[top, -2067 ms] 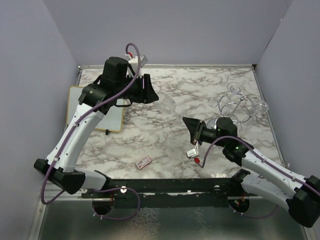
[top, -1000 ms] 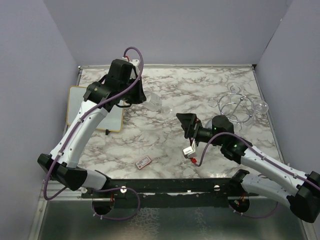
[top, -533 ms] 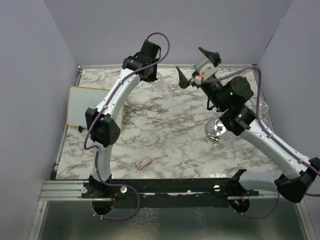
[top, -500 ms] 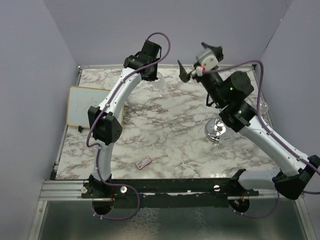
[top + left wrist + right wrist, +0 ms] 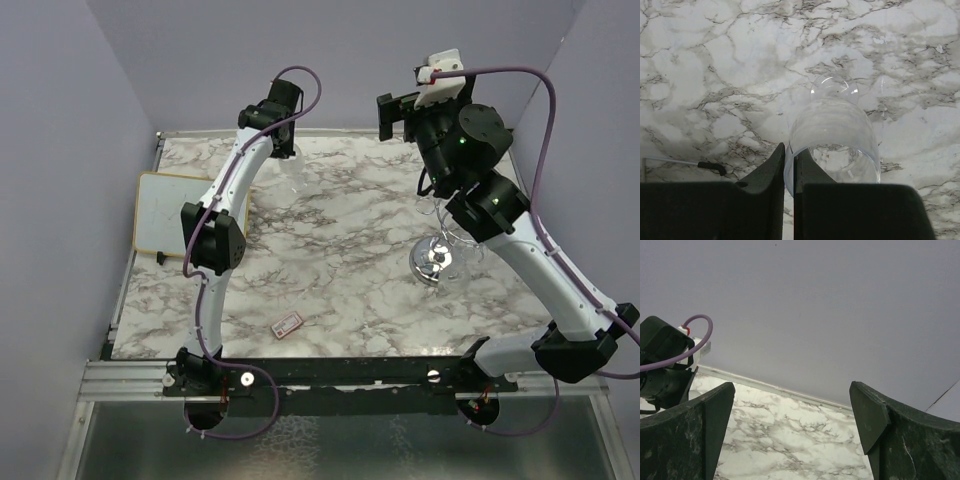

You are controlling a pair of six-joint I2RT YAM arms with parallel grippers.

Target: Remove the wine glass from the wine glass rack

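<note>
A clear wine glass [image 5: 832, 142] hangs over the marble table. My left gripper [image 5: 789, 152] is shut on its rim, with one finger inside the bowl and one outside. In the top view that gripper [image 5: 284, 150] is held low towards the back wall, and the glass [image 5: 293, 180] hangs just below it. The wine glass rack [image 5: 436, 262] stands at the right; its chrome disc base shows, but my right arm covers most of its wire loops. My right gripper [image 5: 398, 112] is raised high over the back right. Its fingers stand wide open with nothing between them [image 5: 792, 400].
A framed whiteboard [image 5: 185, 215] lies at the table's left edge. A small flat card [image 5: 288, 323] lies near the front edge. The back wall [image 5: 805, 300] is close ahead of the right gripper, and the left arm's wrist [image 5: 662, 365] shows at that view's left.
Both arms have swung towards the back wall, the left one down and the right one up. The left one carried the glass with it, and the right gripper opened.
</note>
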